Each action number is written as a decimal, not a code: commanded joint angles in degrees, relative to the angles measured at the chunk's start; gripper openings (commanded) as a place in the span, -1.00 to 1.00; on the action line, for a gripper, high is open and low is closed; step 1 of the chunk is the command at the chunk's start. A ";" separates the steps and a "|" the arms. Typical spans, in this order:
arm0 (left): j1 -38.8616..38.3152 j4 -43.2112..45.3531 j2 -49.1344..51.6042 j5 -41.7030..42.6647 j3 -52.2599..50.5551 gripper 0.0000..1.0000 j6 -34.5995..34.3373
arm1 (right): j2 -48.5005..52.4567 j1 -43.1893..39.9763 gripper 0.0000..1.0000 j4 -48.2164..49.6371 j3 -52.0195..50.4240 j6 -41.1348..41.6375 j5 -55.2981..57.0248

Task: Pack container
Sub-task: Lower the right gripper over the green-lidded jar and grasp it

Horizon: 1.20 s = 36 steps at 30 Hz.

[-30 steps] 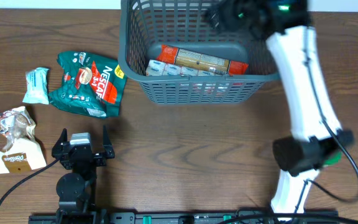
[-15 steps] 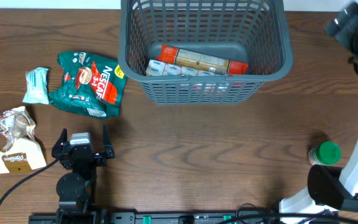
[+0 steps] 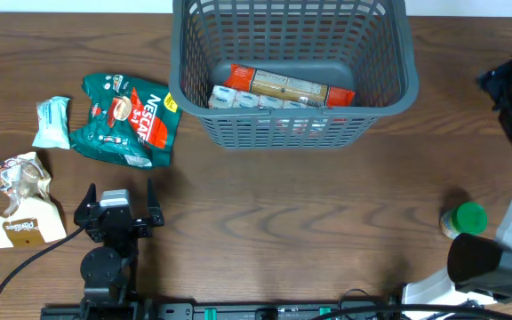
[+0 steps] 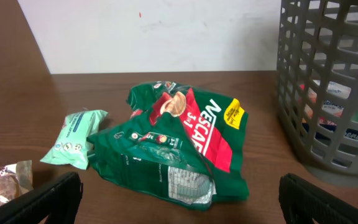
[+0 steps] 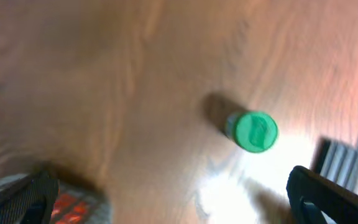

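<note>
Brown wood table (image 3: pixel 265 222) carries all the stock. The container (image 3: pixel 178 80) sits at the far middle, which I judge puts it within reach of both arms. It already holds a tan box (image 3: pixel 287 87) and a blue-white pack (image 3: pixel 243 100), both laid flat on its base. Unpacked items lie on either side of it. The Nescafe packet (image 3: pixel 127 120), a pale green pack (image 3: pixel 53 122) and a brown snack bag (image 3: pixel 23 209) are on the left. A green-capped bottle (image 3: pixel 468 220) stands upright on the right. The left gripper (image 3: pixel 120 191) hovers well above the table near the front edge, jaws spread and holding nothing. The packet lies just ahead of it, and the container is well apart, ahead and to its right. The right gripper (image 5: pixel 169 180) hangs high with its fingers wide and empty. The bottle is below it, and the container is off to its left, apart from the jaws.
</note>
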 commanded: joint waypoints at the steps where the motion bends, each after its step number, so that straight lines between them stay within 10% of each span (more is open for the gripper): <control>1: 0.31 -0.81 -0.31 -0.09 -1.55 0.97 0.94 | -1.79 -2.21 0.98 -0.31 -7.04 7.76 0.81; 18: 0.31 -0.81 -0.31 -0.09 -1.55 0.97 0.94 | -14.88 -13.22 0.98 18.53 -46.12 5.27 1.40; 36: 0.31 -0.81 -0.31 -0.09 -1.55 0.97 0.94 | -16.90 -14.53 0.96 42.29 -65.72 -0.28 -5.97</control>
